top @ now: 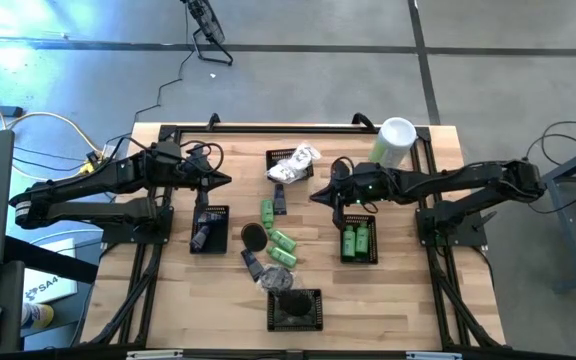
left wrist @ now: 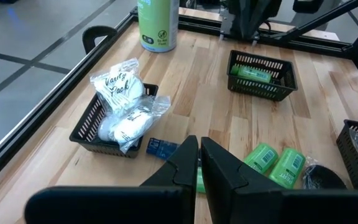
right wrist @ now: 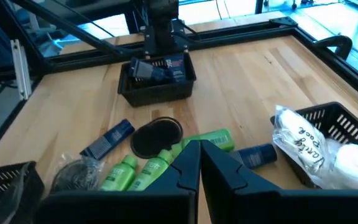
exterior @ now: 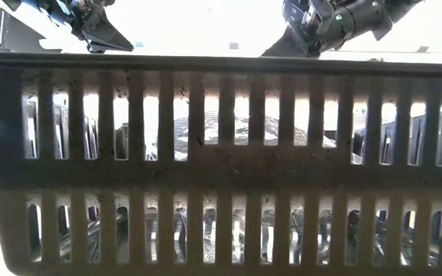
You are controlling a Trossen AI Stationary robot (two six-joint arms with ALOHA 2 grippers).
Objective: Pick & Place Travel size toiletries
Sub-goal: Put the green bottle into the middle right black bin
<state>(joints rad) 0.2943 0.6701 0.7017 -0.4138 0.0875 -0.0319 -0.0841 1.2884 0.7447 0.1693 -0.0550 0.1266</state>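
Right up against your low camera stands a black mesh basket [exterior: 221,161], its slatted wall filling nearly the whole view, so you see little past it.

From above, your left gripper [top: 220,181] hangs over the table's left half, just beyond the basket [top: 209,229] that holds dark blue tubes [right wrist: 160,68]. Its fingers [left wrist: 188,165] are pressed together, narrow, with nothing between them.

Your right gripper [top: 318,195] reaches toward the table's middle, between the far basket [top: 290,165] of white crinkly packets [left wrist: 120,102] and the right-hand basket [top: 359,241] with green bottles [top: 357,240] inside. Its fingers [right wrist: 188,165] are also closed to a sliver and carry nothing.

Loose toiletries lie on the wood between your arms: green bottles [top: 276,232] in a small cluster, a dark round piece [right wrist: 157,137] touching them, a blue tube [right wrist: 107,140] beside that, and another blue tube [right wrist: 257,154] near the packet basket. A crinkly dark bundle [top: 277,279] sits just beyond the near basket [top: 295,309].

At the far right corner stands the tall pale-green canister [top: 393,142], upright.
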